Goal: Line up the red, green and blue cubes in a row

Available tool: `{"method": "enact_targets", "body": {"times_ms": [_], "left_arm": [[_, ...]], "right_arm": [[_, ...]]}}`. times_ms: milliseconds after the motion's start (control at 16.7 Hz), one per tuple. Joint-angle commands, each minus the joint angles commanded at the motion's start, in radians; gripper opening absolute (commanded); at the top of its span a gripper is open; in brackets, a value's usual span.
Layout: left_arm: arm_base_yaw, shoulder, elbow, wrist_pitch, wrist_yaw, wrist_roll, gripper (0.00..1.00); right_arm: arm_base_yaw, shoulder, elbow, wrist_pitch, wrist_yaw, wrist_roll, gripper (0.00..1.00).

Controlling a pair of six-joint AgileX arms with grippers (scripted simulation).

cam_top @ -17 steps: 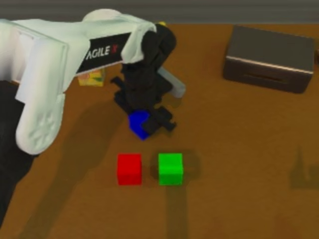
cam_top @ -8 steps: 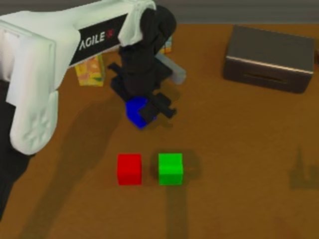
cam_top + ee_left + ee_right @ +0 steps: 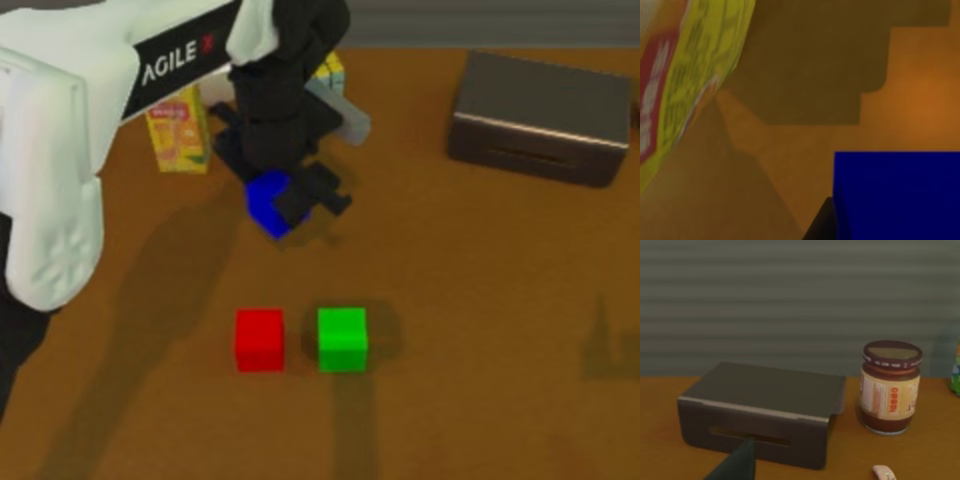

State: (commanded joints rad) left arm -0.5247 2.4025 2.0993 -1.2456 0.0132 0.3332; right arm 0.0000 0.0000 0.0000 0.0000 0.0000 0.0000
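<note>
So my left claw (image 3: 285,205) is clamped on the blue cube (image 3: 266,200), holding it up off the surface (image 3: 480,300), back from the other two and a bit toward the left. In the left wrist view the blue cube (image 3: 897,195) fills a corner with the wood underneath, and that yellow carton (image 3: 695,75) is close by. Out from there: the yellow carton (image 3: 178,130) sits just left of the arm, and the grey box (image 3: 540,115) is well off to the right. Red cube (image 3: 260,339) and green cube (image 3: 342,339) are already side by side near the front, small gap between them. So I'd call it two thirds done; blue needs to go down in line, probably right of green. Right arm's parked out of the top view, looking at the box and a jar (image 3: 891,387), and I can't tell what its claw is doing
</note>
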Motion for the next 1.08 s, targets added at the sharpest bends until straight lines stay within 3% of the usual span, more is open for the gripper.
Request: {"method": "enact_targets", "body": {"times_ms": [180,480,600,1080], "left_arm": [[-0.071,0.017,0.043,-0.029,0.002,0.065,0.00],[-0.315,0.054,0.153,-0.111,0.010,0.255,0.00],[-0.376,0.060,0.185,-0.132,0.011,0.311,0.00],[-0.393,0.061,0.155,-0.095,0.011,0.329,0.00]], "right_arm": [[0.000,0.000,0.000,0.000,0.000,0.000,1.00],[0.000,0.000,0.000,0.000,0.000,0.000,1.00],[0.000,0.000,0.000,0.000,0.000,0.000,1.00],[0.000,0.000,0.000,0.000,0.000,0.000,1.00]]}}
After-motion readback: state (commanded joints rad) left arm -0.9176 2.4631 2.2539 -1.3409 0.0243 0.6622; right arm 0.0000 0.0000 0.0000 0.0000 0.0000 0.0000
